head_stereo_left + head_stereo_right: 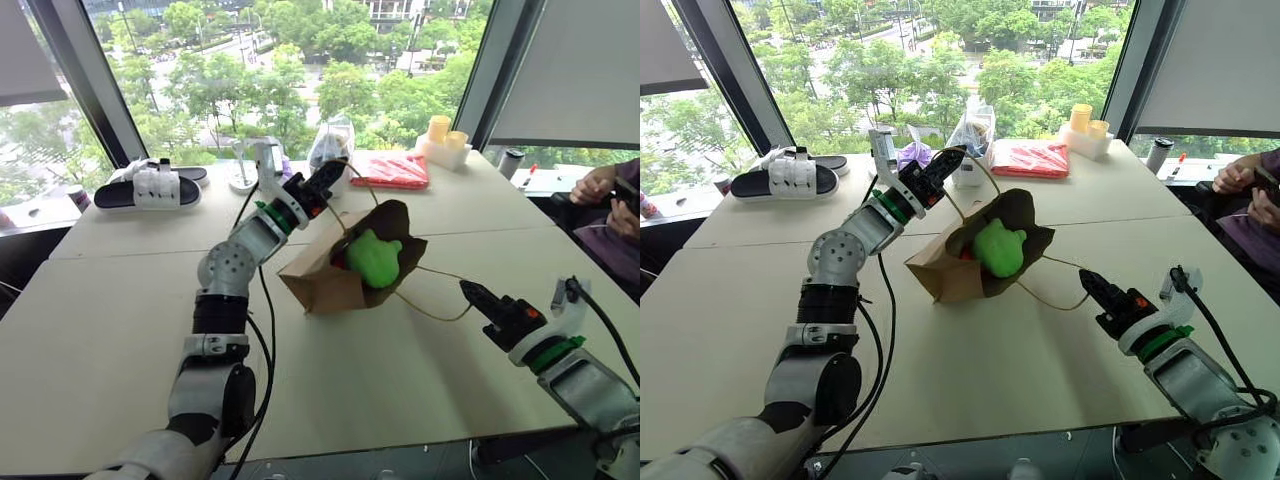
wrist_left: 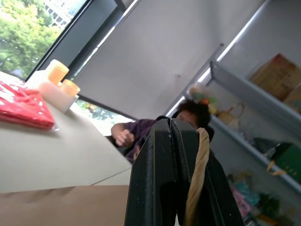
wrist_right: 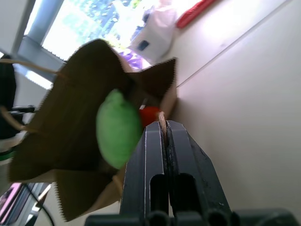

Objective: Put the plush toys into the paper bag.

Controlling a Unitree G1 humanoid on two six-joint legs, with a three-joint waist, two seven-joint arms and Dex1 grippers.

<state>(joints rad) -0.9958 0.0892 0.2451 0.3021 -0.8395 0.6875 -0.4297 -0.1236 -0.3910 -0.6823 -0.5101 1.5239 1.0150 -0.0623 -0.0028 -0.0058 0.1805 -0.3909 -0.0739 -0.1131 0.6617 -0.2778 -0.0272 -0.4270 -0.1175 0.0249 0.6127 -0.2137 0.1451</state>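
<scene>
Beige desk (image 1: 120,330) holds a tipped brown paper bag (image 1: 320,280) containing a light green plush toy (image 1: 373,258). Left tool (image 1: 328,180) pinches its tan cord handle (image 2: 197,179); right tool (image 1: 478,297) pinches the other handle.

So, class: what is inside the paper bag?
A green toy sits in the mouth of the bag. Behind it, a bit of orange-red peeks out, likely the second toy. The bag's walls hide everything deeper.
</scene>
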